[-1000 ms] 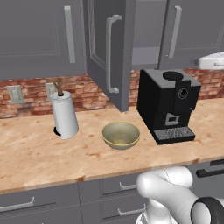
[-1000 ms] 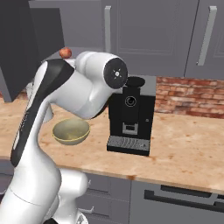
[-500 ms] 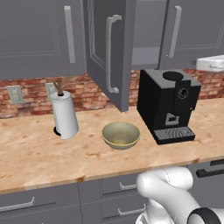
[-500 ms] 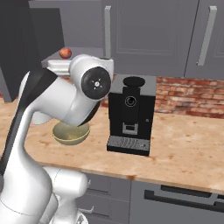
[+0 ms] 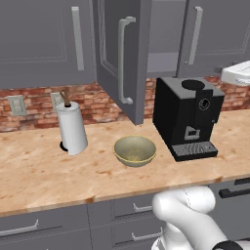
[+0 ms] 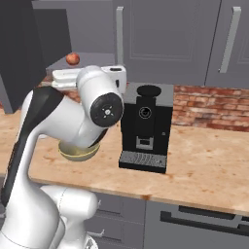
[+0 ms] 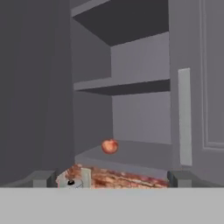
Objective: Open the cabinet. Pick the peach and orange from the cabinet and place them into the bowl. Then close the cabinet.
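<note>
**Arm Bending Low, Fingers Wide Apart**

The white arm (image 6: 58, 121) is bending in front of the bowl (image 5: 135, 150), with its elbow pointing up. The gripper (image 7: 113, 178) is facing the cabinet (image 7: 131, 87). Its two fingers are standing wide apart, holding nothing.

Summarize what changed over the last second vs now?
The arm's elbow swung down and away from the coffee machine in the right base view, uncovering the peach on the cabinet shelf. The gripper stayed open, holding nothing. Bowl, paper towel roll and open door unchanged.
</note>
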You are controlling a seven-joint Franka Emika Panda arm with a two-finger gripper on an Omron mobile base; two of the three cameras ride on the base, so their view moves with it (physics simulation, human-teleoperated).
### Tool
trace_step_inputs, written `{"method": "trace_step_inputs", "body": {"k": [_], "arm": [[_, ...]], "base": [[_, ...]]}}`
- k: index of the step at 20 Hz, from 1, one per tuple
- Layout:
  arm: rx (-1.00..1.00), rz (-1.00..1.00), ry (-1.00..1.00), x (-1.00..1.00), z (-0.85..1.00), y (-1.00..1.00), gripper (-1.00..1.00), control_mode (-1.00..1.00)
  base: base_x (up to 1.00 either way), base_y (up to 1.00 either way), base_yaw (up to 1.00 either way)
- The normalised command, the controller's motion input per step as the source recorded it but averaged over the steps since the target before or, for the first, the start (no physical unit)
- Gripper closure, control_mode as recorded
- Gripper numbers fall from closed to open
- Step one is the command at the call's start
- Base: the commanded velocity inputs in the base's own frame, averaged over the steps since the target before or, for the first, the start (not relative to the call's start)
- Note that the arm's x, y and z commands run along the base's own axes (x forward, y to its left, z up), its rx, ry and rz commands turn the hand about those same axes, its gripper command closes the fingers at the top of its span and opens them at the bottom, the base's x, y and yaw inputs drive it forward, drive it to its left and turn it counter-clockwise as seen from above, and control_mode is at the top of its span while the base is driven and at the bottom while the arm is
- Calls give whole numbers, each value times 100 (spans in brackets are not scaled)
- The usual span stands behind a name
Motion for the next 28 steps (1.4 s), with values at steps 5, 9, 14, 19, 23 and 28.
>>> {"method": "trace_step_inputs", "body": {"k": [5, 9, 14, 19, 23, 28], "arm": [[0, -3, -14, 0, 0, 0, -100, -100], [0, -2, -4, 0, 0, 0, -100, -100], [0, -2, 0, 3, 0, 0, -100, -100], [1, -12, 0, 7, 0, -5, -100, -100], [0, -11, 0, 29, 0, 0, -100, -100], [0, -4, 0, 41, 0, 0, -100, -100]], "base": [[0, 0, 0], [0, 0, 0], [0, 0, 0], [0, 0, 0], [0, 0, 0], [0, 0, 0]]}}
